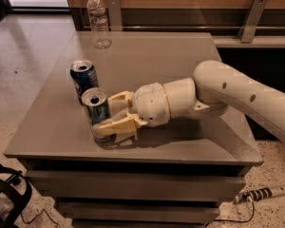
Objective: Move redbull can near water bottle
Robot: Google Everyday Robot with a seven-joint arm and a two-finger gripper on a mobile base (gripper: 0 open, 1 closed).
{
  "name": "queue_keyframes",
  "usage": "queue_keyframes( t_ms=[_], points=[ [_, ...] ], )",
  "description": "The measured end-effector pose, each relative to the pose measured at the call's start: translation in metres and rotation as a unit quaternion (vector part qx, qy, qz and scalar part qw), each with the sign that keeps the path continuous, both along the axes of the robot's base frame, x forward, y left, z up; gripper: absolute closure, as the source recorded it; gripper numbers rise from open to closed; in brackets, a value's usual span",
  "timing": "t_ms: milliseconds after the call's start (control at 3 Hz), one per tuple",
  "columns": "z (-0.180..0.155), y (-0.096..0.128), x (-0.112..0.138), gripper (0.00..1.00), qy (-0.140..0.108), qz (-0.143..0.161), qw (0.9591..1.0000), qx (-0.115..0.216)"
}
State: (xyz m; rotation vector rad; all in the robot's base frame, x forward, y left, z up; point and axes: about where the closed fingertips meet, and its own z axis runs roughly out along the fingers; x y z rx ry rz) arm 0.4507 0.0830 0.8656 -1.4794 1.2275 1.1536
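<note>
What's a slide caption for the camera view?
Gripper closed around redbull can near front of table; water bottle stands at far edge.

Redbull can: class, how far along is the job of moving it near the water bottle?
Done: the approach. The gripper sits at the redbull can, front left on the table. In hand: the grasp, with the fingers closed on the can, not yet lifted. Left: carrying it past the dark blue can and setting it beside the water bottle at the far edge.
</note>
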Motion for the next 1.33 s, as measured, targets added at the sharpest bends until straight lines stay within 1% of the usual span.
queue_keyframes(
  t_ms=[333,667,1000,1333],
  points=[
    [0.0,0.001,-0.001,1.0,0.0,0.001,1.0,0.0],
    [0.0,0.001,-0.001,1.0,0.0,0.002,1.0,0.0],
    [0.007,-0.021,0.02,1.0,0.004,-0.024,0.9996,0.017],
    [0.02,-0.057,0.053,1.0,0.015,-0.073,0.9966,0.037]
  ],
)
